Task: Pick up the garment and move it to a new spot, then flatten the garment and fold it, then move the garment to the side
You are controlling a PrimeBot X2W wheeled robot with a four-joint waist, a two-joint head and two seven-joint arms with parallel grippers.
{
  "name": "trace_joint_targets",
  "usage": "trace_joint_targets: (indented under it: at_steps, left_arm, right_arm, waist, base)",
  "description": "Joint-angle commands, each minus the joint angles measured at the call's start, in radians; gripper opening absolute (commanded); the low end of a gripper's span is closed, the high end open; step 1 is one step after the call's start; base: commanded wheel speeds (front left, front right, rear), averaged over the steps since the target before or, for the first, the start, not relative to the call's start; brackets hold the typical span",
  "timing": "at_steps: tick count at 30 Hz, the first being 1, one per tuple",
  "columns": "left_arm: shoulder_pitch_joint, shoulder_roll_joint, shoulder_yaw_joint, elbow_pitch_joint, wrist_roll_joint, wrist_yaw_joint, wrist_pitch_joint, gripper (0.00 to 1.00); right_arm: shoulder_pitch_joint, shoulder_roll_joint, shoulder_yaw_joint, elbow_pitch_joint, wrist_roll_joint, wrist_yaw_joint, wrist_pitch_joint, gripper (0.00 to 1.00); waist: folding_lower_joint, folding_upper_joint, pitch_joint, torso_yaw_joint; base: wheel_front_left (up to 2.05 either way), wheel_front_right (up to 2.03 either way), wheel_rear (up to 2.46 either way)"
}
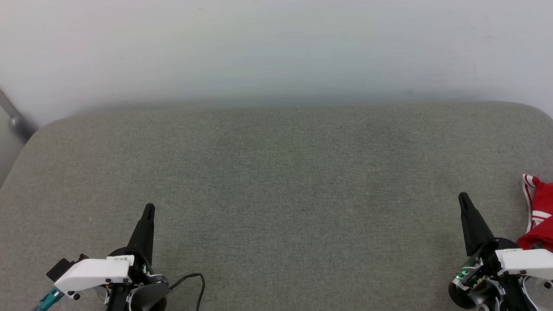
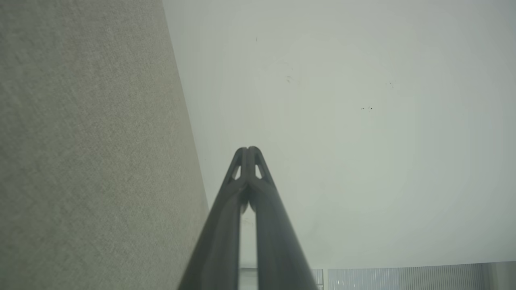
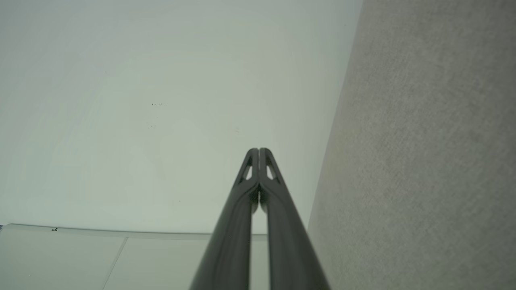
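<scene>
**Both tools shut and empty, garment bunched at the far right**

The garment lies in a crumpled heap on the grey fabric-covered table. It sits at the right edge of the head view, which cuts part of it off. What shows is red cloth with a band of red-and-white striped trim curling along its left side.

The right tool sits at the lower right, its dark fingers pointing up the view. The garment is to the right of this tool, clear of the fingertips. Its lower fold comes right up against the white housing behind the fingers, and whether the two touch cannot be told. In the right wrist view the two fingers meet at their tips with nothing between them, so the tool is closed and holds nothing.

The left tool is at the lower left, well apart from the garment, with the bare middle of the table between them. A thin black cable loops out beside its base. In the left wrist view its fingers are also pressed together at the tips, gripping nothing.

A pale wall rises behind the table.
</scene>
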Motion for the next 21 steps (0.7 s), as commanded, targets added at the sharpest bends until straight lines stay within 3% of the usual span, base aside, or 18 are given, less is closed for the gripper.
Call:
trace_joint_targets:
  at_steps: [1, 21]
  left_arm:
    - [-0.008, -0.002, 0.003, 0.0, 0.002, -0.002, 0.005, 0.0]
    - [-0.008, -0.002, 0.003, 0.0, 0.002, -0.002, 0.006, 0.0]
  right_arm:
    - [-0.011, 0.004, 0.0, 0.001, 0.004, 0.0, 0.0, 0.0]
    - [-0.011, 0.004, 0.0, 0.001, 0.004, 0.0, 0.0, 0.0]
  waist:
    - [0.0, 0.0, 0.0, 0.0]
    - [0.0, 0.0, 0.0, 0.0]
  base:
    - [0.0, 0.0, 0.0]
    - [0.0, 0.0, 0.0]
